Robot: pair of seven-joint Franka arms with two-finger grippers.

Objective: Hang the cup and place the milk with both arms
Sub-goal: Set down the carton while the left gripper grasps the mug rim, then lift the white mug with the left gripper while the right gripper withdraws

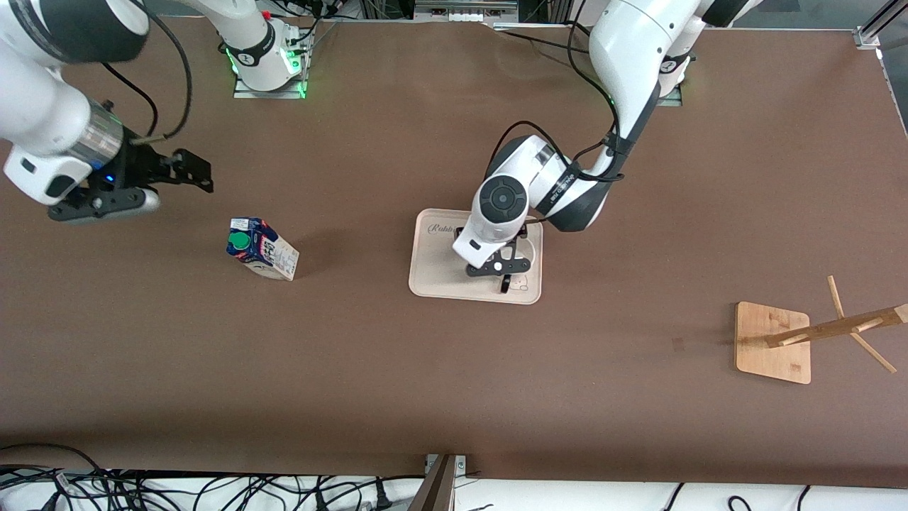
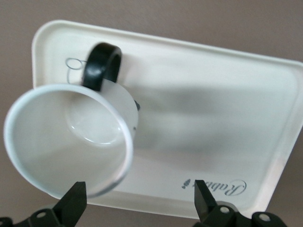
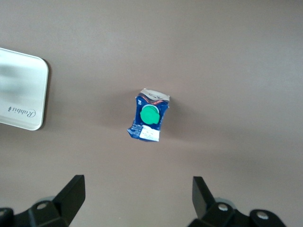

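White-armed, the left gripper hangs spread wide just over the cup on the cream tray. Right gripper, also wide, hovers above brown table; the milk stands below it, apart.

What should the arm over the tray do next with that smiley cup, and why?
Probably the left gripper should come down a little more so that its open fingers straddle the cup's rim. The cup stands upright on the tray, its handle pointing away from the gripper, and nothing grips it yet. The right gripper is moving, open, near the milk.
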